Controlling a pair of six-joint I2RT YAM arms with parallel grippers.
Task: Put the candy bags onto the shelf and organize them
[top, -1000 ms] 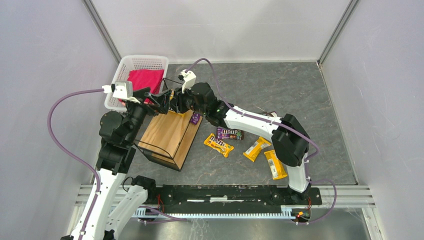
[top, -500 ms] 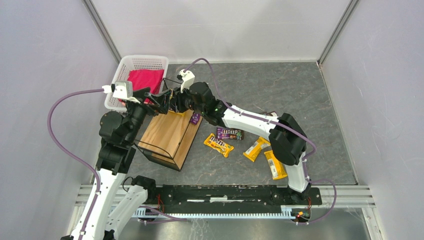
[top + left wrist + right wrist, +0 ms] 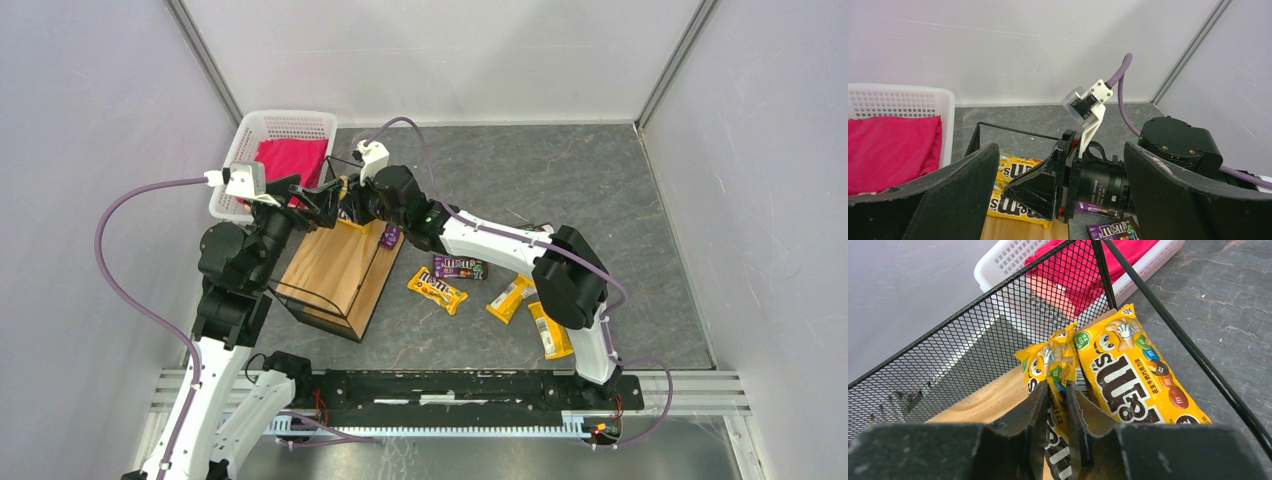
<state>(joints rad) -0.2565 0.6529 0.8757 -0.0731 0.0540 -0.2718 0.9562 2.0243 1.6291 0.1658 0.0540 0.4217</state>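
at the shelf's (image 3: 335,270) far end, right gripper (image 3: 1057,386) is clenched on the edge of a yellow bag (image 3: 1048,362) on the wood tier, by the mesh wall; second yellow bag (image 3: 1133,375) lies touching it. left gripper (image 3: 1060,150) hangs just beside, jaws released wide, holding nothing. on the table (image 3: 560,180) right of the shelf: purple bag (image 3: 460,267), loose yellow bags (image 3: 437,291). basket (image 3: 285,122) with pink cloth (image 3: 290,160) far left.

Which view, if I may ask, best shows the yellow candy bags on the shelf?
Right wrist: both yellow bags lie side by side, labels readable. Left wrist shows them partly behind the right arm; the top view barely shows them.
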